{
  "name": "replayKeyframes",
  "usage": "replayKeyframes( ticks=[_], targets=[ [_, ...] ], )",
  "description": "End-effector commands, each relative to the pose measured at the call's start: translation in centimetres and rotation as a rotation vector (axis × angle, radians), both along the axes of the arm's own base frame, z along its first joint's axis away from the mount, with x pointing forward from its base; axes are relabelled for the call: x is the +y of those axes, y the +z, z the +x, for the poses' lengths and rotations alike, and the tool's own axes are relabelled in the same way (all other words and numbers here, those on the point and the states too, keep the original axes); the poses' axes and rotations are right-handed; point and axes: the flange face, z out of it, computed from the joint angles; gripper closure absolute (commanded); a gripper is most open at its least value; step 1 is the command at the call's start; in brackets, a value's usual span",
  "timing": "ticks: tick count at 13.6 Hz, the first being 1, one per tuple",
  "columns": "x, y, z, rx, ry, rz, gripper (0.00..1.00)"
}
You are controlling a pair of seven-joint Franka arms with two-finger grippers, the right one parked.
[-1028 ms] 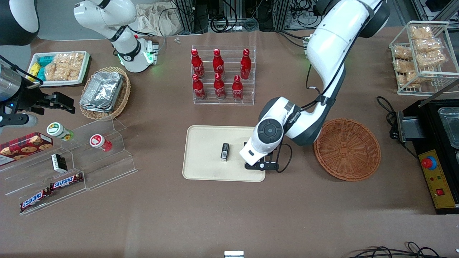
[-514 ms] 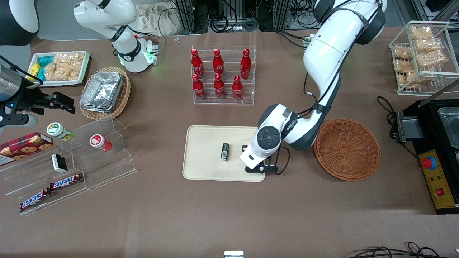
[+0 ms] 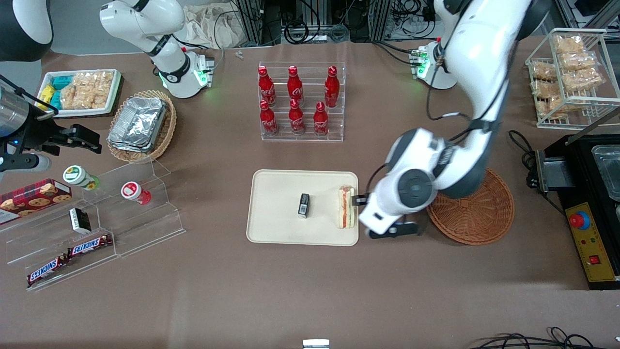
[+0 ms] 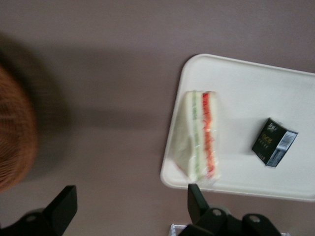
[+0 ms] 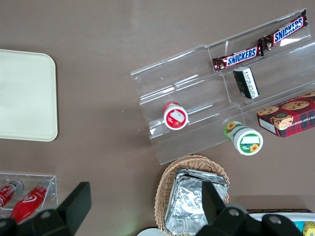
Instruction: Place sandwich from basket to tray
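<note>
Now sandwich (image 3: 346,207) on tray (image 3: 281,194); wrist view alone shows pincer (image 4: 130,206) released, empty.

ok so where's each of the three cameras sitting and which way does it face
Front: high, facing both arms; sees the table, sandwich on the tray, basket, open gripper between them.
Left wrist: looks down past its fingers at sandwich, tray and a dark box.
Right wrist: looks down at Snickers bars, foil trays.
Front and left wrist share sandwich, tray, box.
</note>
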Motion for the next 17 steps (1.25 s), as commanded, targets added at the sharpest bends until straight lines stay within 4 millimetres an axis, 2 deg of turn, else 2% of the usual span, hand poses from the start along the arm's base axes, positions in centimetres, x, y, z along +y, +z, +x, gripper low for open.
replayKeyframes(
  ticks=[1, 4, 5, 8, 11, 15, 17],
  targets=[
    [6.7, 6.0, -0.5, 0.029, -0.015, -0.015, 0.0],
    [14.7, 11.8, -0.7, -0.013, -0.021, 0.027, 0.0],
    [16.9, 12.8, -0.8, -0.024, -0.013, 0.059, 0.0],
    [22.5, 13.9, -0.2, -0.046, 0.065, 0.112, 0.0],
    [25.3, 14.6, -0.3, -0.047, 0.103, 0.111, 0.0],
    [25.2, 14.5, -0.2, -0.056, -0.049, 0.073, 0.0],
    [25.3, 14.4, -0.1, -0.058, -0.057, 0.079, 0.0]
  ],
)
